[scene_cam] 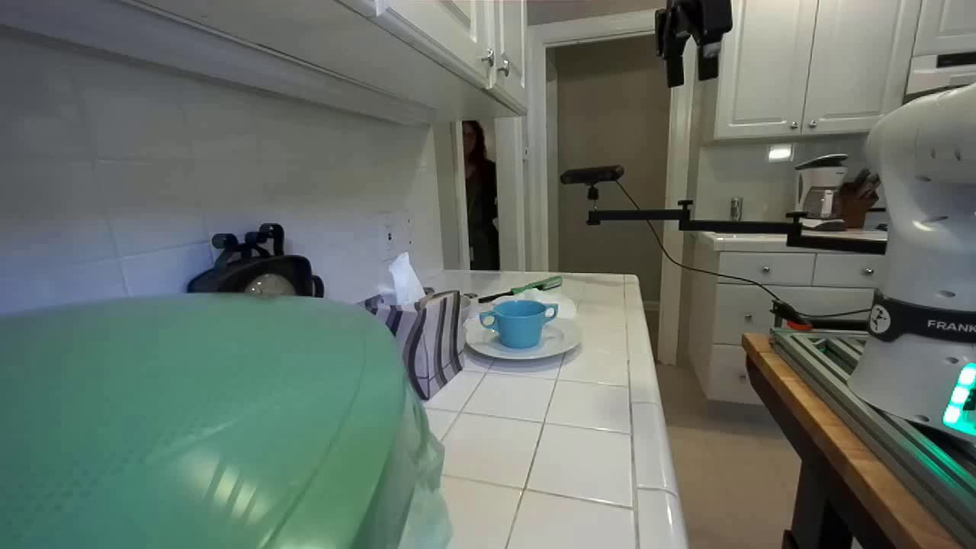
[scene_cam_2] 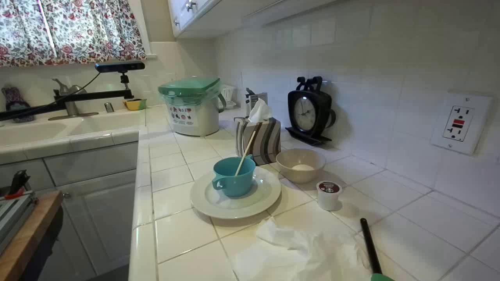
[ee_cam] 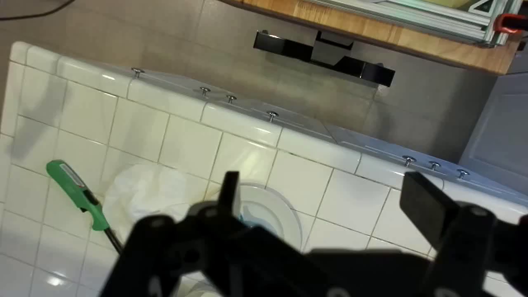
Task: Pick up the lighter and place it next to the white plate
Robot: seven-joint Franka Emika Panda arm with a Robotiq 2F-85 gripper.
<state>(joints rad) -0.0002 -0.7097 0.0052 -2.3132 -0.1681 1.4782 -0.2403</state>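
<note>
The green lighter with a black stem lies on the white tiled counter. It shows in the wrist view point(ee_cam: 78, 192), at the far end in an exterior view point(scene_cam: 540, 285), and cut off at the bottom edge in an exterior view point(scene_cam_2: 371, 249). The white plate point(scene_cam: 563, 341) lies flat with a light-blue cup point(scene_cam: 521, 324) on it; both exterior views show this. In the wrist view my left finger partly hides the plate point(ee_cam: 286, 214). My gripper point(ee_cam: 321, 185) is open, with nothing between its fingers. It hangs high above the counter in an exterior view point(scene_cam: 692, 72).
Crumpled white paper point(scene_cam_2: 300, 249) lies between plate and lighter. A bowl point(scene_cam_2: 300, 168), a small pod cup point(scene_cam_2: 329, 197), a striped tissue box point(scene_cam_2: 258, 142) and a black clock point(scene_cam_2: 310, 113) stand along the wall. A green-lidded bin point(scene_cam_2: 191, 109) stands farther along. Cabinets point(scene_cam: 450, 30) overhang the counter.
</note>
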